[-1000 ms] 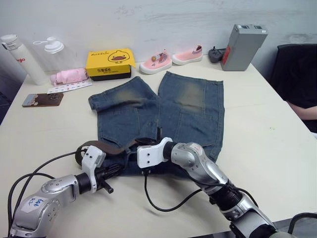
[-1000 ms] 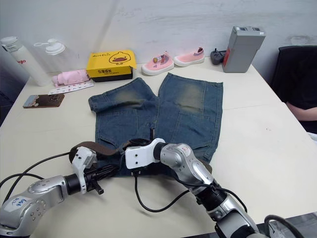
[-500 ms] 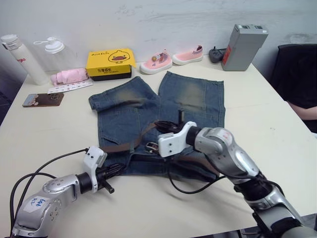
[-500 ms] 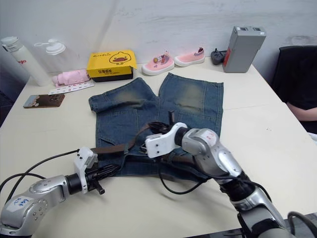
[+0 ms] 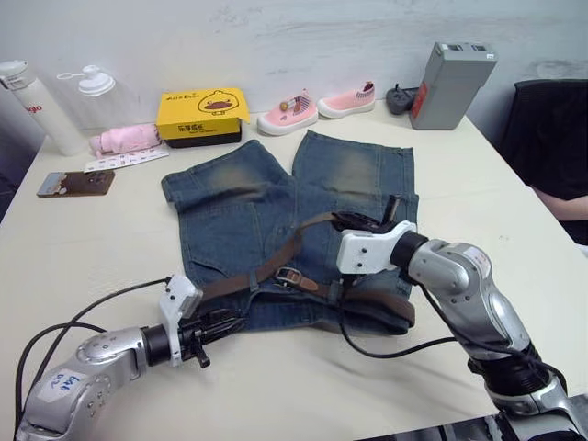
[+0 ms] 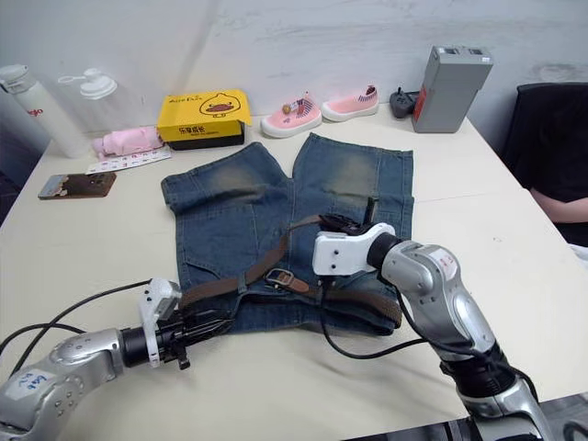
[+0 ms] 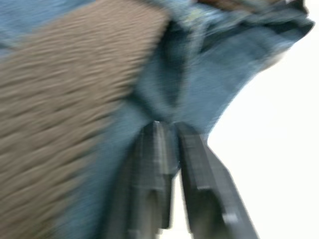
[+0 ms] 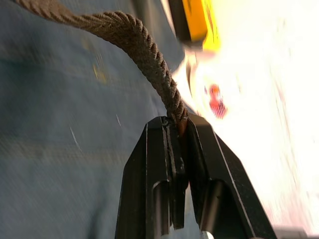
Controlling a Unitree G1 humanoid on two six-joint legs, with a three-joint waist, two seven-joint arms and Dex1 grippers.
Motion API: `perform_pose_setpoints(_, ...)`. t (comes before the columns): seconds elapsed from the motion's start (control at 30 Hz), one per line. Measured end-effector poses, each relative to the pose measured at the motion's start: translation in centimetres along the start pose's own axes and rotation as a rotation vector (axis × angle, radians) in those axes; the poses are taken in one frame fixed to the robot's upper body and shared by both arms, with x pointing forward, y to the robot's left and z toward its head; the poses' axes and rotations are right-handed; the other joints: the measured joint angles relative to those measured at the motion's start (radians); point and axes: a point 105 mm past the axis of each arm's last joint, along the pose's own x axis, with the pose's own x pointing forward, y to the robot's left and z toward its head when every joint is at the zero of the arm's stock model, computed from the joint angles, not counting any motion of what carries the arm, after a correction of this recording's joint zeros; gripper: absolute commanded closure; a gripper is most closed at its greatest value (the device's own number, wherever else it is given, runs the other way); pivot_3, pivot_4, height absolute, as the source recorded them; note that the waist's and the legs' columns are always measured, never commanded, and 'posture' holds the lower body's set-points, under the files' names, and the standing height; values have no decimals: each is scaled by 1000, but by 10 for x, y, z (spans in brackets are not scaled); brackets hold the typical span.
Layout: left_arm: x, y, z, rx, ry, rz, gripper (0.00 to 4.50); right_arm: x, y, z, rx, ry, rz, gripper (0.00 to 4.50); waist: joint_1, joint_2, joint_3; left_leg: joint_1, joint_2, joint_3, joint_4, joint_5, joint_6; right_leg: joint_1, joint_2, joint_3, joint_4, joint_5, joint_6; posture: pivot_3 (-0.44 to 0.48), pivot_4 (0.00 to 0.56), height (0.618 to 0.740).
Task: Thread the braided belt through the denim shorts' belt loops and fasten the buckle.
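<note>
Belt part-threaded, buckle not yet fastened.

My right gripper (image 8: 178, 130) pinches the braided belt (image 5: 276, 257) between its fingers, drawing it toward 2 o'clock over the denim shorts (image 5: 354, 197) at table centre. My left gripper (image 7: 168, 130), fingers opening, moves by the waistband at 7 o'clock. I judge some belt loops passed; which, I can't tell. The buckle (image 5: 288, 276) lies open on the waistband, the dark woven strap taut.

Bare table (image 5: 496, 175) R of shorts (image 5: 239, 197); far edge cluttered
</note>
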Motion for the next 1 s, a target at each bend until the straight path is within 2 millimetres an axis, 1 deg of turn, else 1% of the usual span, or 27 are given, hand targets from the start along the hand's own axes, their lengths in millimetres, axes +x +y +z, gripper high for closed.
perform_pose_setpoints(0.03, -3, -5, 8, 8, -11, -32, 1825, -1, 1, 3, 1, -6, 8, 4500, 0, -1, 0, 0, 0, 0, 0, 0, 0, 0, 0, 0, 0, 0, 0, 0, 150, 706)
perform_pose_setpoints(0.1, -7, -9, 20, 29, -14, -71, 796, 1, 6, 6, 12, -15, 29, 4500, 0, -1, 0, 0, 0, -1, 0, 0, 0, 0, 0, 0, 0, 0, 0, 0, 150, 706)
perform_pose_setpoints(0.13, -9, -10, 23, 33, -16, -78, 408, 2, 8, 7, 16, -18, 38, 4500, -1, 0, 1, 0, 0, -1, 0, 0, 0, 0, 0, 0, 0, 0, 0, 0, 150, 706)
perform_pose_setpoints(0.23, -13, -15, 32, 34, -8, -121, 408, 3, 13, 6, 36, -7, 64, 4500, -1, 0, 1, 0, -1, -1, 0, 0, 0, 0, 0, 0, 0, 0, 0, 0, 150, 706)
perform_pose_setpoints(0.3, -17, -22, 38, 25, 3, -179, 408, 3, 15, 4, 47, 5, 79, 4500, -1, -1, 2, 0, 0, -1, 0, 0, 0, 0, 1, 0, 0, 0, 0, 0, 150, 706)
perform_pose_setpoints(0.33, -19, -28, 57, 63, -32, -235, 408, 4, 17, 2, 56, 20, 98, 4500, 1, -1, 3, 0, 0, -1, 0, 0, 0, 0, 1, -1, 0, 0, 0, 0, 150, 706)
perform_pose_setpoints(0.37, -16, -27, 75, 118, -94, -229, 408, 6, 18, 4, 57, 15, 106, 4500, 2, 1, 3, 0, -2, -1, 0, 1, 0, 1, 0, 0, 0, 0, 0, 0, 150, 706)
perform_pose_setpoints(0.4, -6, -21, 89, 176, -148, -186, 408, 9, 19, 9, 65, 0, 112, 4500, 0, 1, 2, 1, -3, 0, 0, 1, 1, 2, 0, 0, 0, 1, 1, 0, 150, 706)
perform_pose_setpoints(0.43, 10, -14, 87, 255, -136, -122, 408, 10, 20, 11, 76, -2, 121, 4500, -1, 0, 2, 1, -3, 3, 0, 1, 1, 2, 1, 0, 0, 1, 1, 0, 150, 706)
perform_pose_setpoints(0.5, 24, -8, 81, 307, -121, -80, 408, 12, 20, 14, 91, -7, 123, 4500, -2, 0, 2, 1, -2, 4, 0, 1, 1, 1, 1, 0, 0, 1, 1, 0, 150, 706)
perform_pose_setpoints(0.7, 46, 1, 71, 418, -116, -12, 408, 16, 19, 24, 97, -33, 130, 4500, -2, 0, 3, 0, -1, 6, 0, 1, 1, 1, 2, 0, 0, 0, 1, 0, 150, 706)
perform_pose_setpoints(0.8, 56, 12, 72, 472, -163, 63, 408, 17, 14, 28, 98, -46, 118, 4500, 2, -1, 3, 0, -1, 5, 1, 1, 0, 1, 1, -1, 0, 1, 1, 0, 150, 706)
perform_pose_setpoints(0.87, 64, 20, 76, 515, -194, 117, 931, 17, 11, 34, 93, -63, 108, 4500, 3, -1, 3, 0, -2, 5, 1, 1, 1, 1, 0, -1, 1, 1, 1, 0, 150, 706)
perform_pose_setpoints(0.9, 66, 21, 76, 531, -203, 129, 1131, 17, 11, 33, 96, -60, 110, 4500, 2, -1, 3, 0, -2, 5, 1, 2, 1, 1, 1, -1, 1, 1, 1, 0, 150, 706)
perform_pose_setpoints(0.93, 69, 22, 76, 530, -213, 133, 1625, 17, 11, 33, 98, -58, 111, 4500, 2, -1, 3, 0, -2, 5, 1, 2, 1, 1, 1, -1, 1, 1, 1, 0, 150, 706)
perform_pose_setpoints(0.97, 70, 23, 76, 527, -220, 135, 1955, 17, 11, 33, 98, -58, 111, 4500, 1, -1, 3, 0, -2, 5, 1, 2, 1, 1, 1, -1, 1, 1, 1, 0, 150, 706)
perform_pose_setpoints(1.0, 73, 21, 76, 520, -238, 130, 2417, 17, 11, 33, 100, -56, 112, 4500, 1, -1, 3, 0, -2, 5, 1, 2, 1, 1, 1, -1, 1, 1, 1, 0, 150, 706)
